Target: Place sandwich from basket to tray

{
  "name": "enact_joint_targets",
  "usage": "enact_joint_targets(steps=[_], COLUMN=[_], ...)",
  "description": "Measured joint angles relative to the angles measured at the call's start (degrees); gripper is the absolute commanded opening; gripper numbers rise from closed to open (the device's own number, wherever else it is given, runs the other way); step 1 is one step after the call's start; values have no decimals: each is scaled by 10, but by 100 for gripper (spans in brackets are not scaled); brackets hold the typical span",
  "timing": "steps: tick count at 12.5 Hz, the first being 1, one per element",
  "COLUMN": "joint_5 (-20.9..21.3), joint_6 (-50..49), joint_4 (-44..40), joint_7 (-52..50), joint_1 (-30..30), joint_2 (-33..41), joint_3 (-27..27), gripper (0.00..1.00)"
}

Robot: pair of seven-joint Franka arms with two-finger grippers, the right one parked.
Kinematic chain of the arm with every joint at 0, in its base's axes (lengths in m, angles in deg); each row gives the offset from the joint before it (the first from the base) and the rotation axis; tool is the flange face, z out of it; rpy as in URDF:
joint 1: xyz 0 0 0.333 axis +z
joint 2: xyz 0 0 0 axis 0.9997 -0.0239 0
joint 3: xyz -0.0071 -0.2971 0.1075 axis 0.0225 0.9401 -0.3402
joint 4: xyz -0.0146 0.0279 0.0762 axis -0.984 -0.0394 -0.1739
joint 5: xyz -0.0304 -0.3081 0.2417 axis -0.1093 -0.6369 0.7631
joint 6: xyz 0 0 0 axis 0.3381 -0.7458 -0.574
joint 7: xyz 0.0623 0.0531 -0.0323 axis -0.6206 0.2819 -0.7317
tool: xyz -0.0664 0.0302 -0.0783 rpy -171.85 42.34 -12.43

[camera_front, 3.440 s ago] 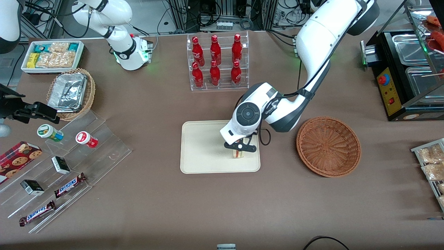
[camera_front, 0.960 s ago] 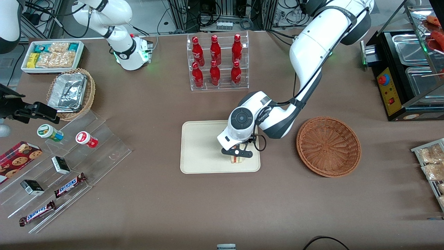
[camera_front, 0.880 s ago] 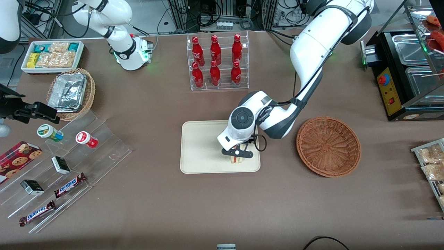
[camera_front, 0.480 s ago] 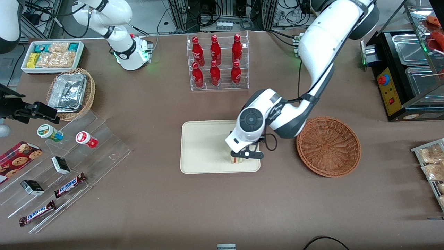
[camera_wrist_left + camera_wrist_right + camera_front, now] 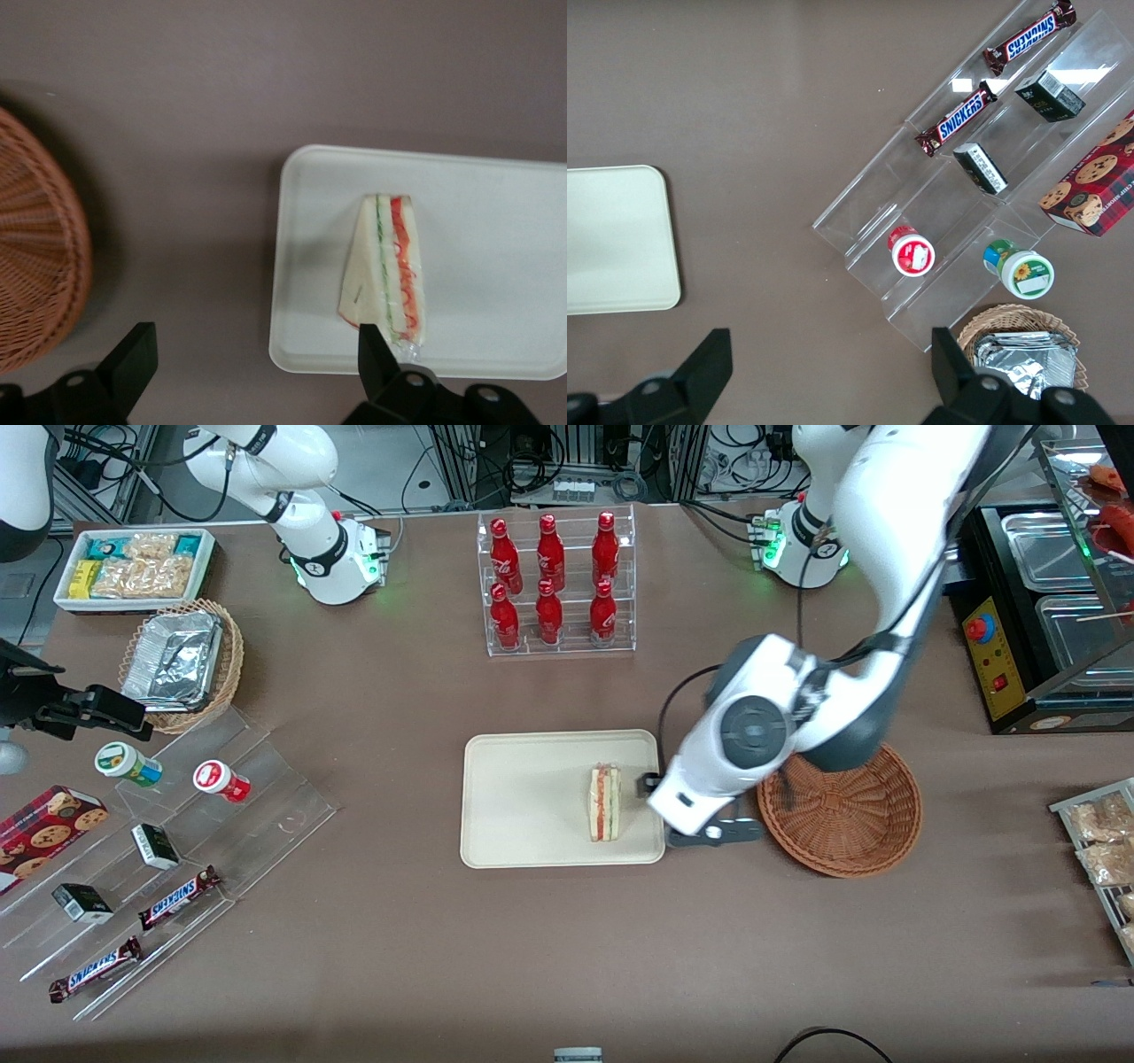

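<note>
The gripper, fingers spread wide, hangs over bare table between the tray and the basket. Only the sandwich stands on the tray, near the edge closest to the gripper; the remaining tray surface lies open.

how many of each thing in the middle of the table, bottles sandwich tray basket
red bottles: 6
sandwich: 1, on the tray
tray: 1
brown basket: 1
total: 9
gripper, open, hangs between tray and basket
</note>
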Motion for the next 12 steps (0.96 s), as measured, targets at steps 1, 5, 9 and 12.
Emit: enact_joint_targets(steps=[1, 5, 9, 12], joint_5=[-9, -17, -21, -21], joint_6=[-1, -54, -131, -188], joint_4=[0, -1, -1, -1], joint_7=[8, 153, 199, 209], joint_1=[20, 109, 191, 225], joint_2=[12, 63, 118, 162], joint_3=[0, -3, -3, -3], gripper=[100, 100, 100, 100])
